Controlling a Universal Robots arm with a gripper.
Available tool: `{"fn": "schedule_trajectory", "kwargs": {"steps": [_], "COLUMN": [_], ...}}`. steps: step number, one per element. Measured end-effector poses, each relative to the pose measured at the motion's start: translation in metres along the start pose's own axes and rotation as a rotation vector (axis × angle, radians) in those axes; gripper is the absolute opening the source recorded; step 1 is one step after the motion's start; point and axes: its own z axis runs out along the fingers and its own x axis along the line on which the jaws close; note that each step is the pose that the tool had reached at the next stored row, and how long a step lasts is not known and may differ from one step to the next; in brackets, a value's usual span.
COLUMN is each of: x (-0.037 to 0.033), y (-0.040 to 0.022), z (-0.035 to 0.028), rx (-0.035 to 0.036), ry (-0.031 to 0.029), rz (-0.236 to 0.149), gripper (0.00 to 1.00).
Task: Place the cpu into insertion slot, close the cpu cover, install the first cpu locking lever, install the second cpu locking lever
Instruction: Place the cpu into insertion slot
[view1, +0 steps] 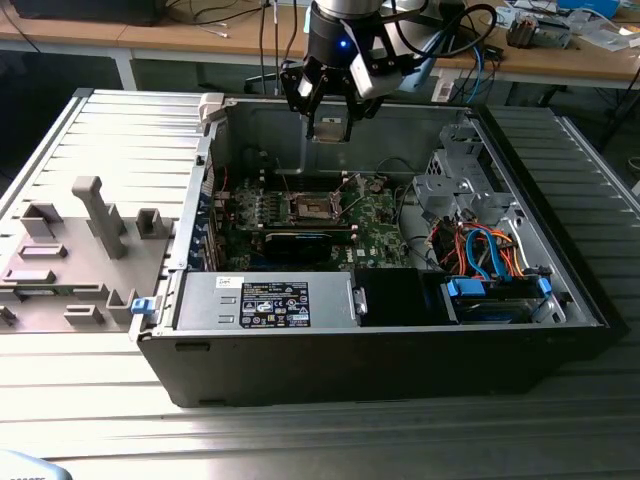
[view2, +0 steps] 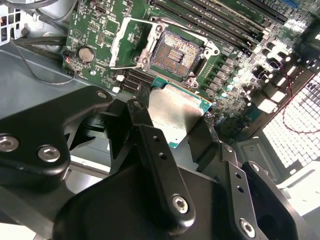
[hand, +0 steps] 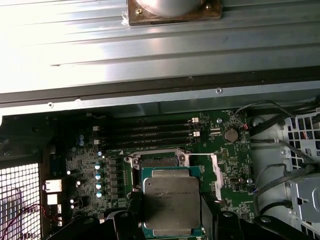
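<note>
Two fingers (view2: 150, 145) of the gripper (view1: 330, 127) clamp the cpu (view2: 175, 112) by opposite edges, at upper centre of the exterior view. The insertion slot (view1: 312, 208) lies below it at frame centre, apparently bare, with the cpu cover (view2: 118, 45) swung open.

The cpu (hand: 171, 205) hid much of the insertion slot (hand: 161, 161) in the first wrist view; the jaws covered the cpu's side edges.

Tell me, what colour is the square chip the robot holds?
The cpu is silvery-grey on top with a green rim, clearest in the first wrist view.
</note>
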Motion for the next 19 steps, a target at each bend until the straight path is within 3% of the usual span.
{"fn": "schedule_trajectory", "kwargs": {"steps": [19], "x": [0.0000], "y": [0.0000], "z": [0.0003], "rx": [-0.0004], "ry": [-0.0015], "rz": [0.017], "gripper": [0.55]}}
